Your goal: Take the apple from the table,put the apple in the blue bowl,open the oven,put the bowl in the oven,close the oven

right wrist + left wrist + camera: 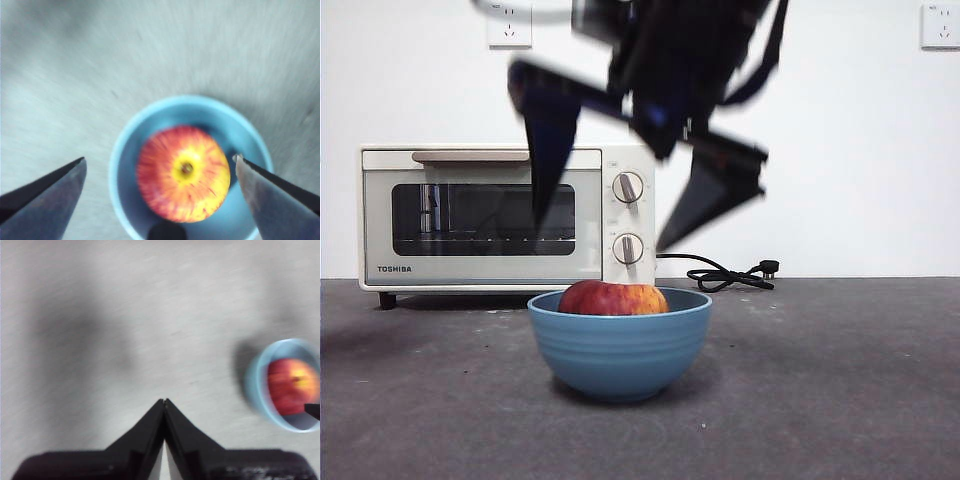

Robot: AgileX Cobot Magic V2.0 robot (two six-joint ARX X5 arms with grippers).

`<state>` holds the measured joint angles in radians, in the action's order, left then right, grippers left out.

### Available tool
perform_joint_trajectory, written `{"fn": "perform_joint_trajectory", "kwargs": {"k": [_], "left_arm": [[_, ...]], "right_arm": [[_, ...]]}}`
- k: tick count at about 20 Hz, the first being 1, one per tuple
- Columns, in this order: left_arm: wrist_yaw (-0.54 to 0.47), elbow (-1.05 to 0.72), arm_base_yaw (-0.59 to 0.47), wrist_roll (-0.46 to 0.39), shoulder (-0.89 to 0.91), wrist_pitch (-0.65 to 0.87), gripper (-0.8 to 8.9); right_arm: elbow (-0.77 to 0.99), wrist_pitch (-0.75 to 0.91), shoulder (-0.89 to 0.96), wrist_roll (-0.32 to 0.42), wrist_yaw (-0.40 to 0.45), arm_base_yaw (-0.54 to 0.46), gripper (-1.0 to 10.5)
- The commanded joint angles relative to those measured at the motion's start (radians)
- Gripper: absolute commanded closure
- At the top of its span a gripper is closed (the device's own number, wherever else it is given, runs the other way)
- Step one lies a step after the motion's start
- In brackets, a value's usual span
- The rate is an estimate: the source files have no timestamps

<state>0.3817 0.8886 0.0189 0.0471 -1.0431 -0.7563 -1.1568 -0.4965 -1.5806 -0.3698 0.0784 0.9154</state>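
The apple [183, 173] sits in the blue bowl [620, 345] on the table [840, 400], in front of the oven [505, 215], whose door is shut. The right gripper [160, 172] hangs straight above the bowl, jaws wide apart and empty. The left gripper [164, 402], pinched closed and empty, is off to the side, well apart from the bowl. The right arm is nearer the bowl; the oven lies behind it.

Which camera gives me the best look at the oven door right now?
Front view: the oven shows whole, glass door shut, one jaw of the right gripper crossing it. Neither wrist view shows the oven.
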Motion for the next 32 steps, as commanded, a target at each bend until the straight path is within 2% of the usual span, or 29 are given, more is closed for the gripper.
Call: {"fn": "perform_joint_trajectory", "kwargs": {"k": [1,3,5,6,12,15,19,24,27,32], "left_arm": [[0.016,0.005,0.002,0.014,-0.011,0.040,8.18],[0.018,0.025,0.002,0.025,-0.029,0.049,8.18],[0.018,0.080,0.001,0.024,-0.069,0.047,8.18],[0.018,0.119,0.001,0.024,-0.093,0.047,8.18],[0.019,0.399,0.002,0.024,-0.294,0.050,8.18],[0.019,0.491,0.002,0.024,-0.386,0.071,8.18],[0.045,0.581,0.002,0.048,-0.509,0.115,8.18],[0.045,0.657,0.002,0.056,-0.620,0.159,8.18],[0.044,0.663,0.002,0.076,-0.641,0.215,8.18],[0.033,0.663,0.002,0.105,-0.655,0.285,8.19]], "right_arm": [[-0.031,-0.058,0.050,0.007,0.008,0.002,4.5],[-0.032,-0.117,0.100,0.012,0.029,0.002,6.3],[-0.031,-0.191,0.145,0.043,0.104,0.002,9.3],[-0.027,-0.218,0.169,0.056,0.149,0.002,9.6],[0.042,-0.269,0.370,0.110,0.208,0.002,9.5],[0.088,-0.320,0.481,0.108,0.243,0.002,9.5],[0.174,-0.365,0.627,0.060,0.265,0.002,9.5],[0.283,-0.380,0.756,0.011,0.224,0.002,9.5],[0.320,-0.415,0.789,-0.045,0.220,0.002,9.5],[0.326,-0.431,0.800,-0.079,0.190,0.002,9.5]]}}
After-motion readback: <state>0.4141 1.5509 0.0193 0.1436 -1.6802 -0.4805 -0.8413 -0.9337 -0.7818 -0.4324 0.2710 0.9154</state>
